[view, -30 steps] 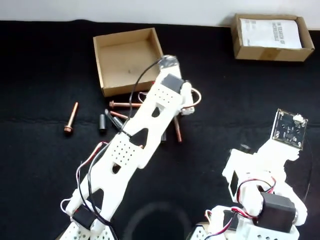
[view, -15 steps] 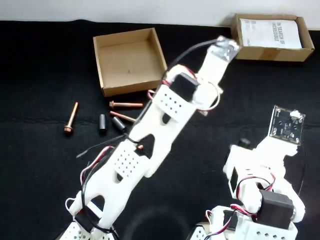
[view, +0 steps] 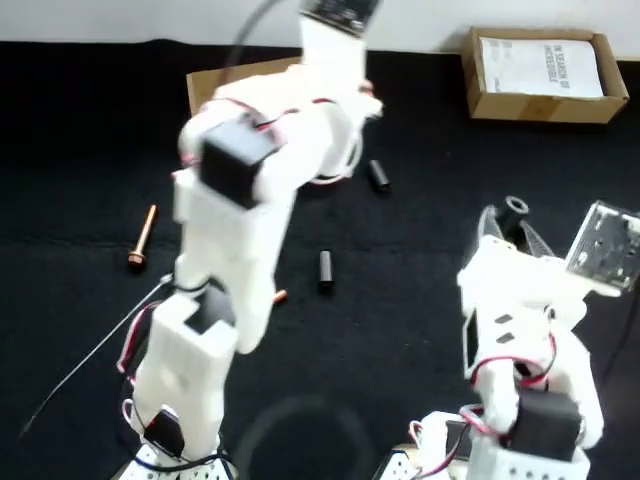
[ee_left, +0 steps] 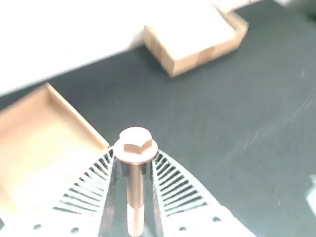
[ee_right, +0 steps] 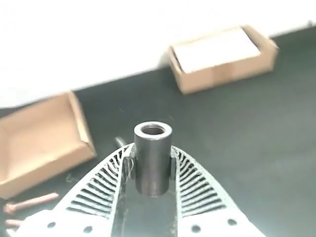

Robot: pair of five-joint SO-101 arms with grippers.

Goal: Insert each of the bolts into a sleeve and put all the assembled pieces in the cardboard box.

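My left gripper [ee_left: 134,159] is shut on a copper bolt [ee_left: 134,148], which lies between the fingers with its hex head out beyond the tips. The left arm [view: 250,180] is raised high over the open cardboard box [view: 198,88] [ee_left: 34,143], hiding most of it. My right gripper [view: 512,222] [ee_right: 152,154] is shut on a dark sleeve [ee_right: 152,159] [view: 515,207], held upright with its open bore showing. Another bolt [view: 142,236] lies on the black table at the left. Two loose sleeves [view: 325,270] [view: 378,176] lie mid-table.
A second cardboard box [view: 540,75] [ee_right: 222,54] with a printed sheet in it stands at the back right. A short piece of copper bolt [view: 279,296] shows beside the left arm. Two more bolts [ee_right: 29,202] lie in front of the open box.
The left arm has lifted off the pile of bolts and swung up and back over the open box. The right gripper has risen and now points forward with the sleeve.
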